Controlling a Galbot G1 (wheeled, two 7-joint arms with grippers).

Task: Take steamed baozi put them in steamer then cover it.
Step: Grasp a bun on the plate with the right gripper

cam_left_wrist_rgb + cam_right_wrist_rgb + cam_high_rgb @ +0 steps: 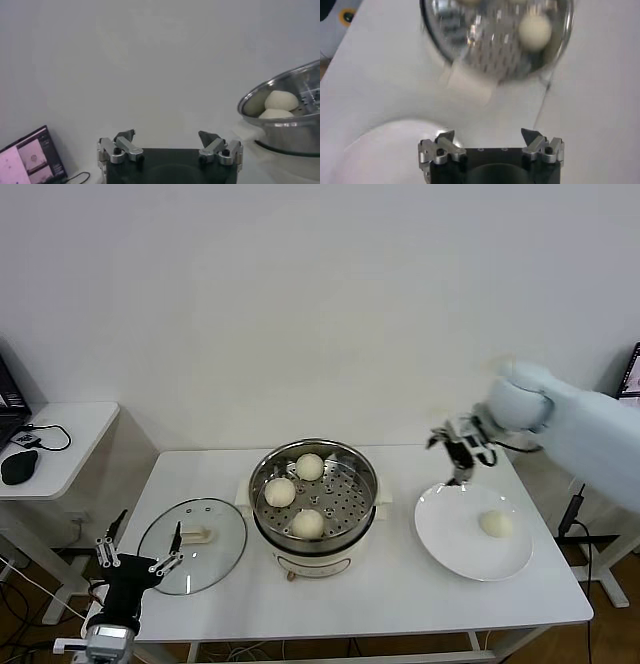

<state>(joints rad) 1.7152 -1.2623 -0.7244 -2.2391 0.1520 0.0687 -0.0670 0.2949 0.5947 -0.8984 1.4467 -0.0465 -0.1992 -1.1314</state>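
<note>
The steel steamer (362, 509) stands mid-table on its cream base and holds three baozi (308, 524) on the perforated tray. It also shows in the left wrist view (287, 132) and the right wrist view (470, 40). One more baozi (495, 524) lies on the white plate (450, 539) to the right. The glass cover (215, 559) with its cream handle lies flat on the table left of the steamer. My right gripper (462, 456) is open and empty, above the plate's far edge. My left gripper (140, 559) is open and empty, raised at the table's front left corner.
A small side table (70, 444) with a black mouse and cables stands at far left. A white wall runs behind the table. A monitor edge (632, 374) shows at far right.
</note>
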